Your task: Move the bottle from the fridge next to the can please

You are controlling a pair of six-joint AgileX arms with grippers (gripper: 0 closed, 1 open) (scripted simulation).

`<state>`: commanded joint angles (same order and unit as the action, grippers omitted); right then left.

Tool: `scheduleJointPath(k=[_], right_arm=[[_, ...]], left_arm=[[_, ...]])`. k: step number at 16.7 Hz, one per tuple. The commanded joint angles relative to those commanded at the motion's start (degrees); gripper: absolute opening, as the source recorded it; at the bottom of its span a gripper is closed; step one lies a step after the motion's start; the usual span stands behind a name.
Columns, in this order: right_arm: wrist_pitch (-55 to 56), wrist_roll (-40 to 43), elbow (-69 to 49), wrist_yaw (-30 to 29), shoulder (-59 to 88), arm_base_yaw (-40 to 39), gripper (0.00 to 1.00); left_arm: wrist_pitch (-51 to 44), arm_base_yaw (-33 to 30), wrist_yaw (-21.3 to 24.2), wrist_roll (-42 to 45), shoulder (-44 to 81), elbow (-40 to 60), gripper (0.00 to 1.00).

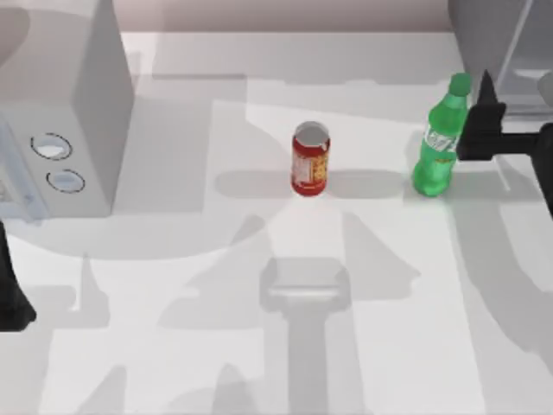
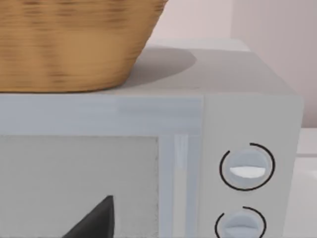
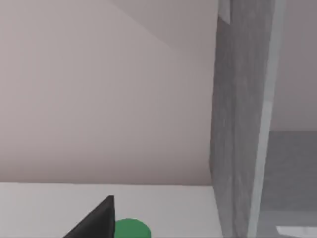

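Tabletop bottle [image 1: 436, 143] against right gripper [image 1: 478, 117]

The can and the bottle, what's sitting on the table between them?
Nothing: in the top view the table between the can and the bottle is bare except for their shadows.

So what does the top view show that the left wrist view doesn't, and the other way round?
Top view alone: the small red cylindrical can upright mid-table, the translucent green plastic soda bottle upright to its right, apart from it, the right gripper at the bottle's side, the large grey fridge at the far right corner, and the left arm parked at the left edge.

Left wrist view alone: a woven tan basket on top of the box.

Both: the light grey box with two round dials.
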<state>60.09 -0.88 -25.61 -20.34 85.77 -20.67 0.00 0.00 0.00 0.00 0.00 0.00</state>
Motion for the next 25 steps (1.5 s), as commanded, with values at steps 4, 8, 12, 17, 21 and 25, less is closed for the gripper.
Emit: scheduleJointPath(k=[4,8,12,17,21,25], right_arm=[[-15.21,0.19,6.51,5.06,-22.65,5.39,1.0],[-31.14,0.43,13.3,10.42,-46.48,10.96,1.0],[-45.67,0.65,19.49,15.32,-67.42,15.98,1.0],[-58.06,0.83,24.74,19.62,-83.43,20.03,1.0],[-60.09,0.88,25.62,20.34,-85.77,20.67,1.0],[-60.05,0.87,25.39,20.25,-85.62,20.5,1.0]], left_arm=[[0.0,0.0,0.0,0.0,0.0,0.0,1.0],[0.0,0.0,0.0,0.0,0.0,0.0,1.0],[0.0,0.0,0.0,0.0,0.0,0.0,1.0],[0.0,0.0,0.0,0.0,0.0,0.0,1.0],[0.0,0.0,0.0,0.0,0.0,0.0,1.0],[0.0,0.0,0.0,0.0,0.0,0.0,1.0]])
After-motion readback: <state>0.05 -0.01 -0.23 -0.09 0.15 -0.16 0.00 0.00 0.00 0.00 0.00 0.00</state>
